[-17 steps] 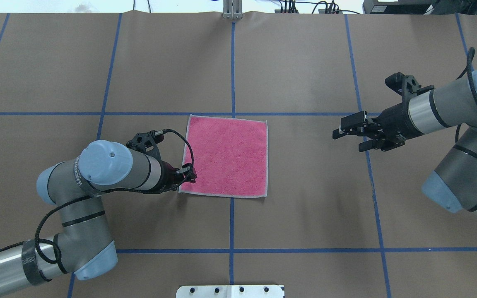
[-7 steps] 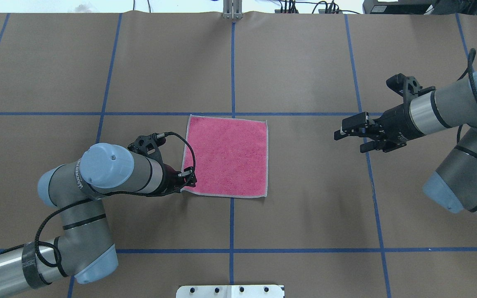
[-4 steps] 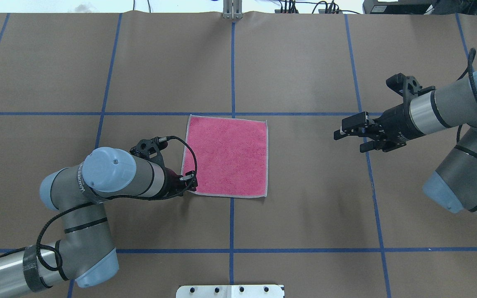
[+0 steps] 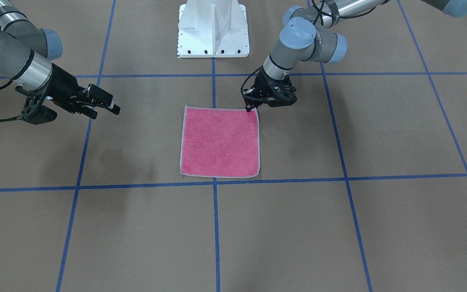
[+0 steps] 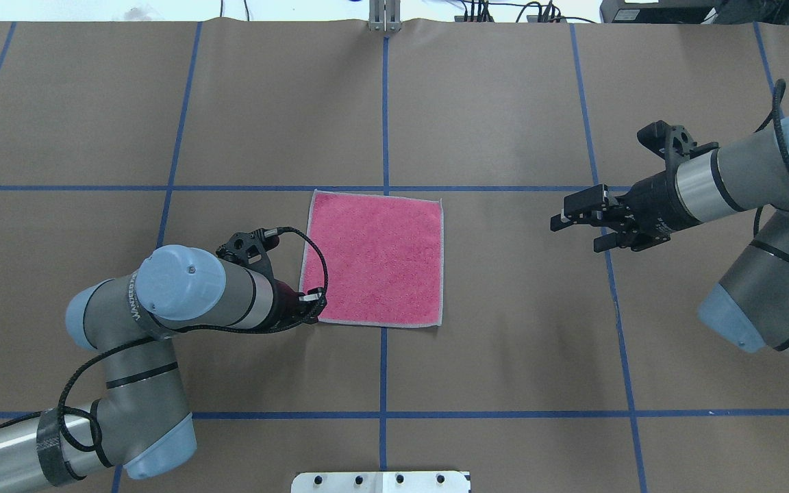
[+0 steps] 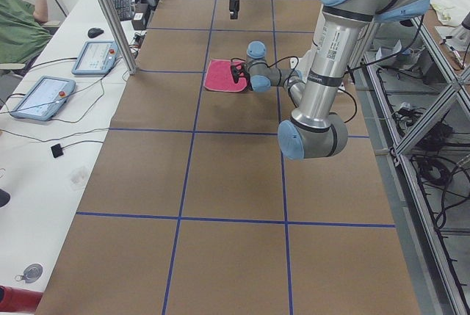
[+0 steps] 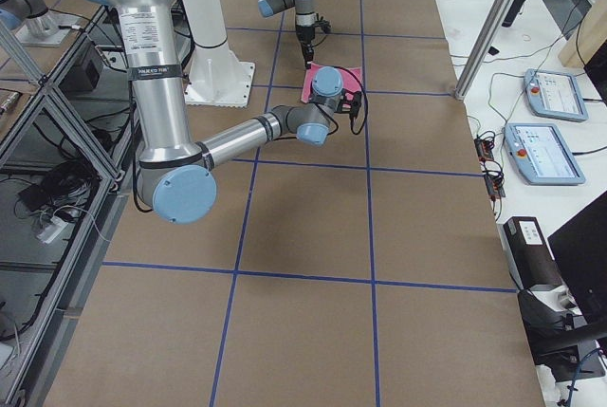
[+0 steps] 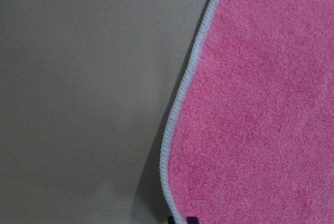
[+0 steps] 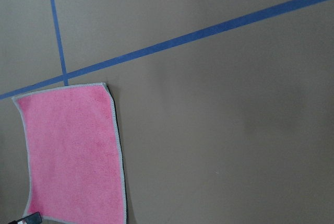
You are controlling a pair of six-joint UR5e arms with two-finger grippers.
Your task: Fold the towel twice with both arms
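Left gripper (image 5: 310, 309) is reaching down onto the lower left corner of the towel (image 5: 377, 257) in the overhead view and is covering that corner (I cannot tell how far its jaws are apart, or whether they are pinching the cloth). The towel is lying flat, pink face up, in the middle of the frame on the brown table (image 5: 504, 356). The right gripper (image 5: 576, 233) is hovering at the right of the frame, well apart from the towel, with its jaws spread and carrying nothing.
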